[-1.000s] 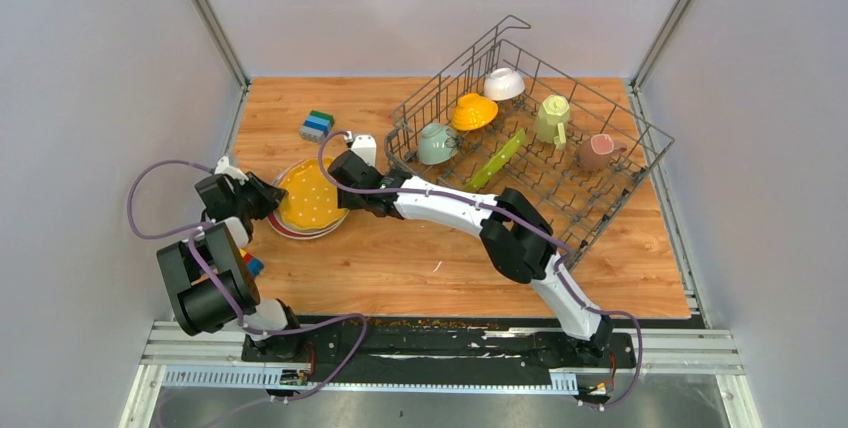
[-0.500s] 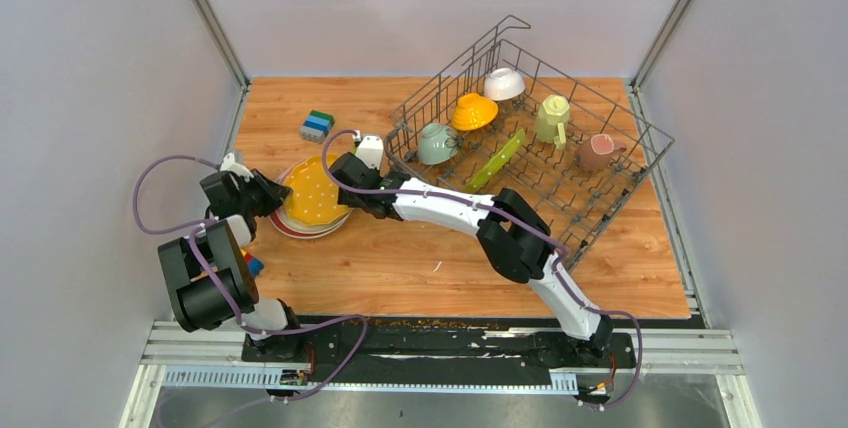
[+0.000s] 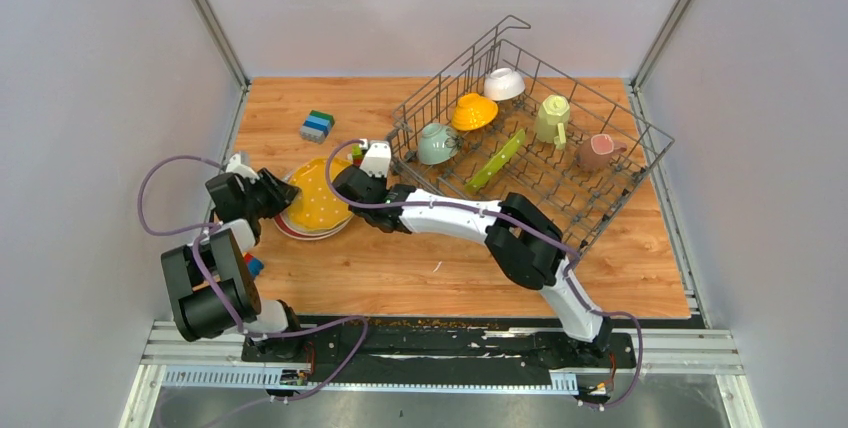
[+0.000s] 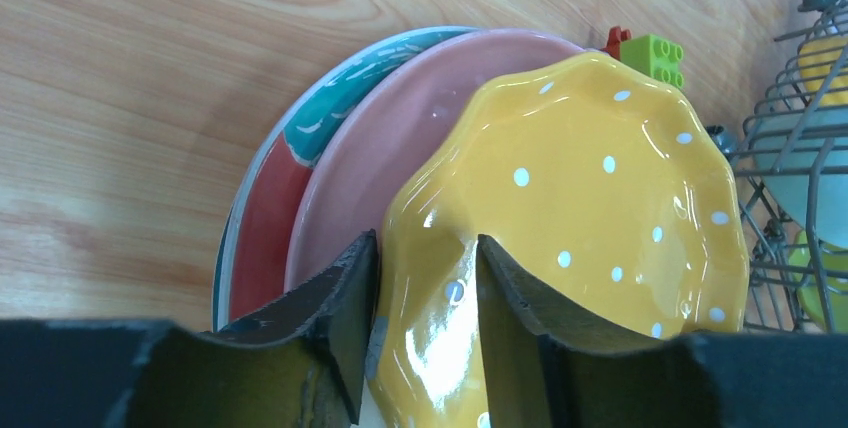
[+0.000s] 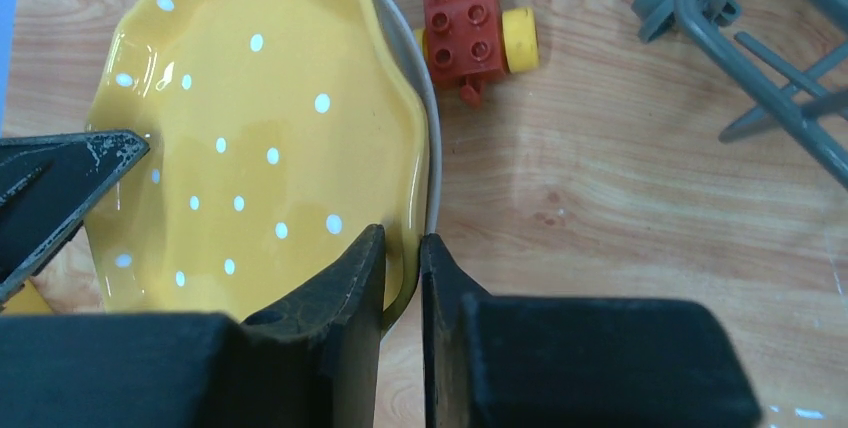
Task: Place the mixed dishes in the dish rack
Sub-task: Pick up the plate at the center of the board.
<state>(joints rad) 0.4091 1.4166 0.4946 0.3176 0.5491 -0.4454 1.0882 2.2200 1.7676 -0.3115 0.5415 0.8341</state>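
Yellow glaze between closed jaws: the right gripper (image 5: 402,248) has just clamped the yellow dotted plate (image 5: 260,148) by its rim nearest the dish rack (image 3: 560,183). The left gripper (image 4: 425,243) straddles the rim farthest from the rack, jaws apart and seemingly letting go. I judge this a handover. A second ago the plate lay flat; now it tips up off the pink plate (image 4: 400,118), just outside the rack

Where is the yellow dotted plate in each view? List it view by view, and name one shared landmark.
Top external: yellow plate sits left of centre.
Left wrist: yellow plate fills the centre and right.
Right wrist: yellow plate fills the upper left.
Shared landmark: dish rack, to the right of the plate in every view.
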